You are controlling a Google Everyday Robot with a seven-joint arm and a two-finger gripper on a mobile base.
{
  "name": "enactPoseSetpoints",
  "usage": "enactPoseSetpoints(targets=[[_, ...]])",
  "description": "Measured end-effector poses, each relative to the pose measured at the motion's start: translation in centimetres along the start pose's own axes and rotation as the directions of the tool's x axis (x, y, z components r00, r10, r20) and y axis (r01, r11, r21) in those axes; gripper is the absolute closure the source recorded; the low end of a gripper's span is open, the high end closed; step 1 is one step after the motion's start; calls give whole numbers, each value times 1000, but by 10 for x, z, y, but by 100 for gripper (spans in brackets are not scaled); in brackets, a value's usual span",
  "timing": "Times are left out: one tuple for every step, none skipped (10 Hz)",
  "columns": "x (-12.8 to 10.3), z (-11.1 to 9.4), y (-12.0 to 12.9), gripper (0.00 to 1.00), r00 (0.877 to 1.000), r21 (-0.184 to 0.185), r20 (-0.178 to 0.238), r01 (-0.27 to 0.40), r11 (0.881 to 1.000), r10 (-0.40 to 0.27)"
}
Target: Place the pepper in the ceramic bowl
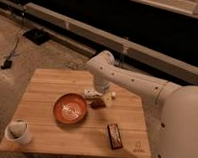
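The ceramic bowl (70, 108) is a round orange-terracotta dish with a pale shiny centre, left of the middle of the wooden table (47, 86). The pepper (97, 104) is a small dark red piece lying on the table just right of the bowl's rim. My gripper (95, 96) points down at the end of the white arm, directly over the pepper and beside the bowl. The gripper hides part of the pepper.
A pale yellow wedge (109, 99) at the right of the gripper is one of its fingers. A dark rectangular bar (114, 135) sits near the table's front right. A white mug (18, 132) stands at the front left corner. Cables and a long rail lie on the floor behind.
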Motion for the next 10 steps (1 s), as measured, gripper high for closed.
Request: enactPoseSetpoints(targets=[[-2, 4, -1, 20, 1000, 17, 15, 10, 1000, -10], [-4, 7, 1, 20, 1000, 22, 23, 19, 1000, -20], [-7, 9, 4, 20, 999, 27, 34, 29, 999, -30], [-7, 10, 8, 20, 998, 32, 45, 32, 999, -34], [-6, 12, 11, 20, 998, 33, 54, 31, 999, -33], [-4, 14, 14, 20, 998, 30, 62, 29, 999, -31], [-3, 17, 17, 20, 997, 25, 72, 26, 999, -27], [-1, 21, 20, 20, 997, 14, 78, 21, 1000, -22], [0, 25, 22, 20, 997, -1, 80, 20, 1000, -20], [0, 31, 24, 20, 996, -21, 84, 23, 1000, -22]])
